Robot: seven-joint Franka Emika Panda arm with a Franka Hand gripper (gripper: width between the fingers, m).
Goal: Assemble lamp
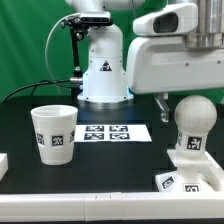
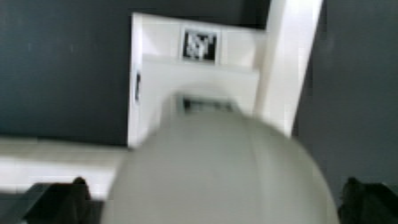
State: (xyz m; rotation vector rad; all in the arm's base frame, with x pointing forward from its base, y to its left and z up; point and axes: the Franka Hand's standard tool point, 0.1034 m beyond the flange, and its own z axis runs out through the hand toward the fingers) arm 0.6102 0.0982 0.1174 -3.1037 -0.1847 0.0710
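The round-headed white bulb (image 1: 190,120) stands upright on the blocky white base (image 1: 188,170) at the exterior view's right. My gripper (image 1: 190,98) hangs just over the bulb's head. One thin grey finger (image 1: 163,102) shows beside the head, and the other is hidden. In the wrist view the bulb (image 2: 214,160) fills the space between my gripper's (image 2: 214,203) two dark fingertips (image 2: 63,200). A narrow gap shows on each side, so the jaws are open around it. The base (image 2: 169,70) with its tag lies beyond. The cup-shaped shade (image 1: 55,133) stands upright at the exterior view's left.
The marker board (image 1: 112,132) lies flat on the black table between the shade and the base. The white robot pedestal (image 1: 103,70) stands behind it. A white block edge (image 1: 3,163) shows at the exterior view's far left.
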